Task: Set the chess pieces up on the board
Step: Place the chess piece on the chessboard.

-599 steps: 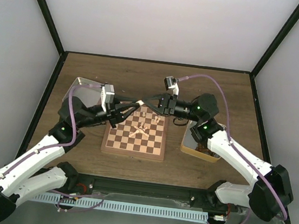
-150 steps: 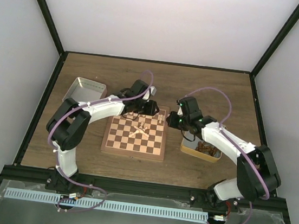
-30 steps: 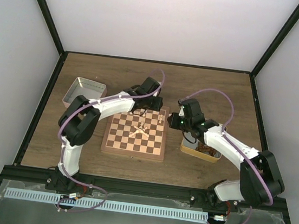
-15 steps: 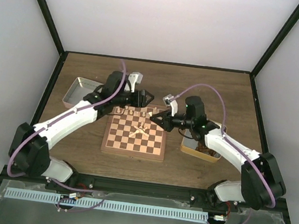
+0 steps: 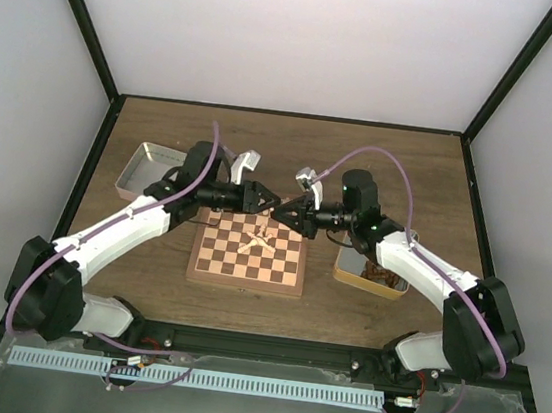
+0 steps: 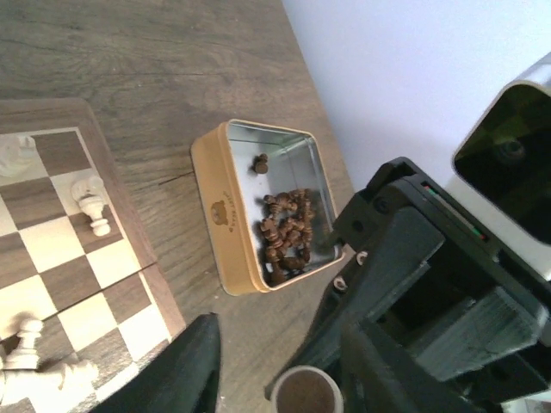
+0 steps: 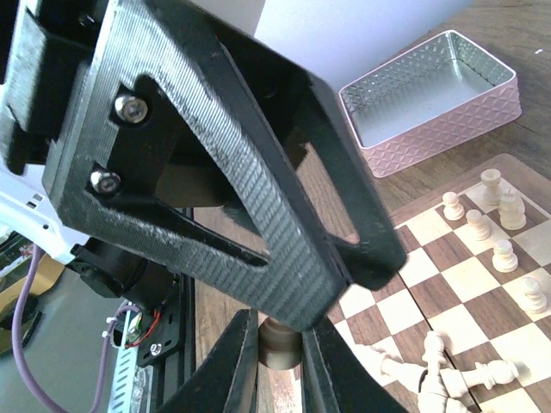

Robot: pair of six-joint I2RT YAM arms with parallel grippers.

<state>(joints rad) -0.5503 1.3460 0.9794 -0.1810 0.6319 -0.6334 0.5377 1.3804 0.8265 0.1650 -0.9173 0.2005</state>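
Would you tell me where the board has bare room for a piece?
Bare: the near rows of the board, between the toppled chess pieces and the near border. Crowded: the far row, near the left gripper and right gripper.

White walls [image 5: 297, 38], black corner posts [image 5: 81, 16], dark wood table [image 5: 165, 122], even light

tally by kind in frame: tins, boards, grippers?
Tins: 2 (pink tin, tan tin)
Chessboard: 1
Grippers: 2 (left gripper; right gripper, holding a chess piece)
Total: 5
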